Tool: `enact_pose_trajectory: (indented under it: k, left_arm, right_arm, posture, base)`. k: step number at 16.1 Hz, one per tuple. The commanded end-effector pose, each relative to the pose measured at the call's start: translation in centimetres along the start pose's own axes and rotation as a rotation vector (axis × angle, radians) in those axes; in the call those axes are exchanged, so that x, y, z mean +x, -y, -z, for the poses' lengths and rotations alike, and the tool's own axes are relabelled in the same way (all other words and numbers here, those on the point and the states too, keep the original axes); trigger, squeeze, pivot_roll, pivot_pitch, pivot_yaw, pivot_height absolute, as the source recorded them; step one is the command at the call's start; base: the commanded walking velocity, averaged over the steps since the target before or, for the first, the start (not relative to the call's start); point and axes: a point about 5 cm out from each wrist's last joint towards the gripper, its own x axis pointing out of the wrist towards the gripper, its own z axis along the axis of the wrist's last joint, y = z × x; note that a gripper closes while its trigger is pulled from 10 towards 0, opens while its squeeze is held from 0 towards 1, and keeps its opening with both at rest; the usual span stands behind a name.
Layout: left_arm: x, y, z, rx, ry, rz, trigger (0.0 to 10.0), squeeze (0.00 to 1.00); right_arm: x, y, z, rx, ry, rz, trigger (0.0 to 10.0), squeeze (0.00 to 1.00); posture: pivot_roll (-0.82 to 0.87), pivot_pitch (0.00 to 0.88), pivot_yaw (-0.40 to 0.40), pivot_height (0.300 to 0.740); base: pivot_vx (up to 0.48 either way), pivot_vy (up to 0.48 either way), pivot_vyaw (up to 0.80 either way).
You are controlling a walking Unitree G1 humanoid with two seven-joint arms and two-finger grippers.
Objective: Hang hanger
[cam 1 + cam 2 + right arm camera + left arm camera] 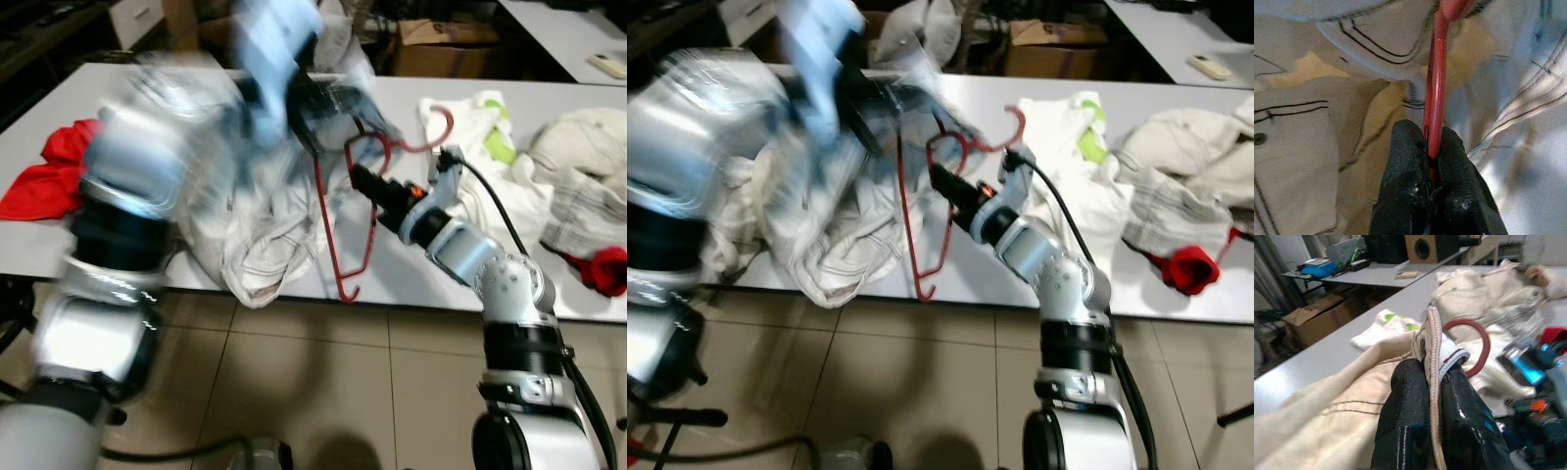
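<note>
Both grippers clamp: right gripper on hanger, left gripper on garment.

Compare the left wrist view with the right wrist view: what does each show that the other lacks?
Left wrist: the left gripper shut on the cream garment's hem, with the table and a cardboard box beyond. Right wrist: the right gripper shut on the red hanger's bar, close against stitched fabric. Both: the red hanger and the cream garment.
</note>
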Motion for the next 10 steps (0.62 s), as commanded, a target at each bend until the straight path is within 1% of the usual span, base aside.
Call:
enact_pose_trajectory:
  k: [1, 2, 3, 4, 5, 6, 7, 8, 9, 10]
  left_arm:
    - [0.6, 0.6, -0.2, 0.006, 0.019, -0.006, 0.0, 0.0]
    - [1.5, 1.0, 0.0, -0.023, 0.031, -0.032, 0.0, 0.0]
    - [1.8, 1.0, -0.3, -0.056, 0.052, -0.053, 0.0, 0.0]
    - [1.9, 1.0, -0.5, -0.07, 0.06, -0.058, 0.0, 0.0]
    - [2.0, 0.6, -1.4, -0.144, 0.095, -0.062, 0.0, 0.0]
    - [2.1, 0.5, -2.0, -0.218, 0.124, -0.049, 0.0, 0.0]
    - [2.3, 0.7, -2.4, -0.28, 0.14, -0.028, 0.0, 0.0]
    - [2.3, 0.8, -2.3, -0.291, 0.137, -0.017, 0.0, 0.0]
    - [2.5, 0.8, -1.9, -0.241, 0.107, -0.028, 0.0, 0.0]
    - [2.5, 0.0, -0.7, -0.17, 0.06, -0.096, 0.0, 0.0]
  right_arm:
    - [-0.4, 0.0, -0.5, -0.015, 0.033, 0.014, 10.0, 0.0]
    - [-0.8, 0.3, -0.7, 0.013, 0.07, 0.031, 10.0, 0.0]
    - [-1.0, 0.5, -0.9, 0.041, 0.107, 0.052, 10.0, 0.0]
    - [-1.0, 0.6, -0.9, 0.05, 0.119, 0.064, 10.0, 0.0]
    - [-1.0, 1.1, -1.0, 0.096, 0.175, 0.121, 10.0, 0.0]
    - [-0.8, 1.5, -1.0, 0.164, 0.242, 0.165, 10.0, 0.0]
    - [-0.4, 1.6, -0.8, 0.26, 0.292, 0.183, 10.0, 0.0]
    - [-0.1, 1.5, -0.5, 0.288, 0.299, 0.182, 10.0, 0.0]
    - [0.6, 0.7, 0.4, 0.3, 0.265, 0.168, 10.0, 0.0]
    - [1.6, -0.7, 2.4, 0.273, 0.157, 0.152, 10.0, 0.0]
  posture:
    - [0.05, 0.0, 0.055, 0.74]
    - [0.03, 0.0, 0.071, 0.74]
    - [0.03, 0.0, 0.078, 0.74]
    - [0.03, 0.0, 0.082, 0.74]
    - [0.03, 0.0, 0.084, 0.74]
    - [0.03, 0.0, 0.089, 0.74]
    - [0.03, 0.0, 0.089, 0.74]
    - [0.03, 0.0, 0.092, 0.74]
    - [0.04, 0.0, 0.094, 0.74]
    - [0.04, 0.0, 0.094, 0.74]
  base:
    - [0.0, 0.0, 0.0]
    - [0.0, 0.0, 0.0]
    - [0.0, 0.0, 0.0]
    - [0.0, 0.0, 0.0]
    - [0.0, 0.0, 0.0]
    - [0.0, 0.0, 0.0]
    - [0.0, 0.0, 0.0]
    - [0.0, 0.0, 0.0]
    - [0.0, 0.0, 0.0]
    - [0.0, 0.0, 0.0]
